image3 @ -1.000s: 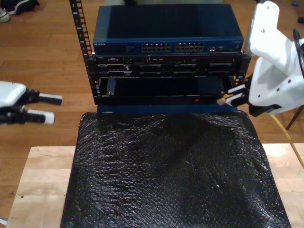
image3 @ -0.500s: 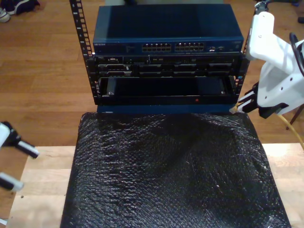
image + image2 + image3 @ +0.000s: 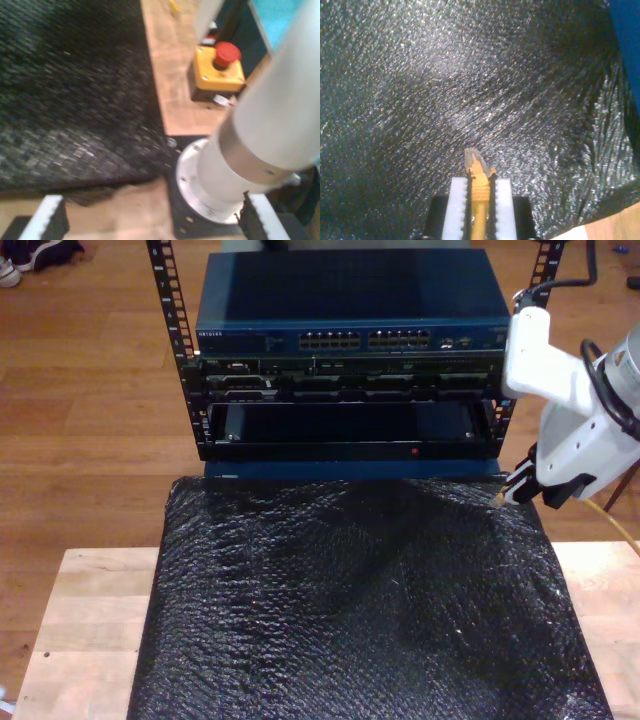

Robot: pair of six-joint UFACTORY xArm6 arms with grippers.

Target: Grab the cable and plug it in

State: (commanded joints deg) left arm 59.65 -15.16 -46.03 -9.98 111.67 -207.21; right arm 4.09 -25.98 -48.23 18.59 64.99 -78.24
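The yellow-orange cable (image 3: 479,200) is clamped between the white pads of my second gripper (image 3: 480,182), which is shut on it. Its clear plug (image 3: 472,157) sticks out past the fingertips, over the black mat (image 3: 470,75). In the exterior view my second gripper (image 3: 515,488) hangs at the mat's far corner on the exterior view's right, tilted down, and the cable (image 3: 612,520) trails off behind it. My first gripper (image 3: 155,220) is open with nothing between its fingers (image 3: 47,215), low above the table beside a white arm base (image 3: 200,185).
A blue network switch (image 3: 350,315) with a row of ports (image 3: 365,340) sits in a black rack (image 3: 170,300) behind the mat (image 3: 350,600). The wooden table (image 3: 90,620) lies under the mat. A yellow emergency-stop box (image 3: 220,70) stands near the arm base.
My second gripper has swung down and toward the exterior view's right with the cable, away from the rack. The open gripper at the exterior view's left dropped forward and passed that edge.
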